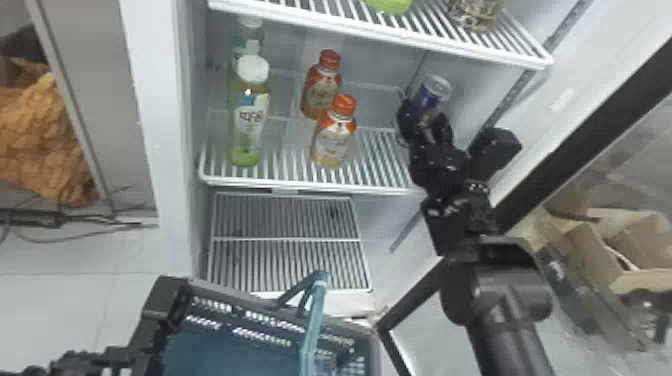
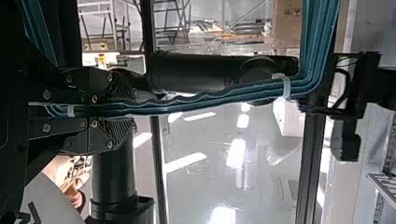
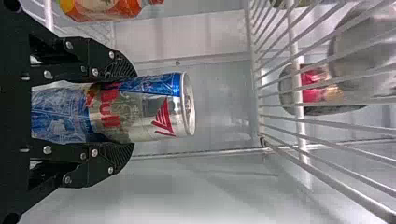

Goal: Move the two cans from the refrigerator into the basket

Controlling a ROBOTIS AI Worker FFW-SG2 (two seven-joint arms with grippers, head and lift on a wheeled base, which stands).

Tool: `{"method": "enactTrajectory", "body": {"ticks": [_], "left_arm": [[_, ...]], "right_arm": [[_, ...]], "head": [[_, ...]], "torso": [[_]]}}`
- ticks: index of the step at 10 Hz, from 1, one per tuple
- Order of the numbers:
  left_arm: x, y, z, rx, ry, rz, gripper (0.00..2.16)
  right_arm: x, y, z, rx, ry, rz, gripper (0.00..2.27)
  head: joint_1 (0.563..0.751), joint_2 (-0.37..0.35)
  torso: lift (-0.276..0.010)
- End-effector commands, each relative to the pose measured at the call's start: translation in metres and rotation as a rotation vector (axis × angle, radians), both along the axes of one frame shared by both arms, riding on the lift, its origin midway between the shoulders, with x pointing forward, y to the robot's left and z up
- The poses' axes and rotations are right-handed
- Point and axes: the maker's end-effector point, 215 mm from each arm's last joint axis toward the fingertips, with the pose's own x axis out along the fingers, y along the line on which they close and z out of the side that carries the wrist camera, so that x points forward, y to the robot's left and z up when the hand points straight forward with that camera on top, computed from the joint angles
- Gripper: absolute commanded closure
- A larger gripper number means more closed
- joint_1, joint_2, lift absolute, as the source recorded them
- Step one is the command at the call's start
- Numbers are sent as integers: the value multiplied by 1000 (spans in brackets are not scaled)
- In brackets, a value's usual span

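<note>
One can [image 1: 434, 90] is held by the right jaws [image 1: 425, 114] at the refrigerator's shelf [image 1: 300, 185], beside the orange-capped bottles [image 1: 334, 137]. The basket [image 1: 240, 297] is seen below; its blue handle [image 1: 313, 325] is clamped by the left jaws [image 1: 135, 352].

The basket [image 1: 227, 296] is cut off at head view's bottom edge

Before the refrigerator [image 1: 152, 100], your right arm [image 1: 507, 305] is black, pairing a smooth, rounded tube with angular housings. Inside the refrigerator, your right gripper [image 1: 427, 114] shows you black plates, round silvery screws [image 3: 95, 72] and curved, finely ridged pads [image 3: 122, 66].
</note>
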Motion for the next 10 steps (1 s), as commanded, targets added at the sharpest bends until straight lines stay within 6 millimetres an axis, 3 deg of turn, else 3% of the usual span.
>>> {"method": "enactTrajectory", "body": {"ticks": [1, 8, 10], "left_arm": [[-3, 1, 1, -1, 3, -12, 1210], [-3, 2, 1, -2, 5, -9, 1210], [-4, 2, 0, -2, 8, -9, 1210]], "right_arm": [[-17, 5, 8, 2, -10, 11, 762], [-88, 48, 43, 57, -2, 107, 762], [-116, 57, 40, 66, 54, 126, 762]], "head": [[695, -350], [695, -350], [695, -350]], "torso": [[-266], [-266], [-266]]}}
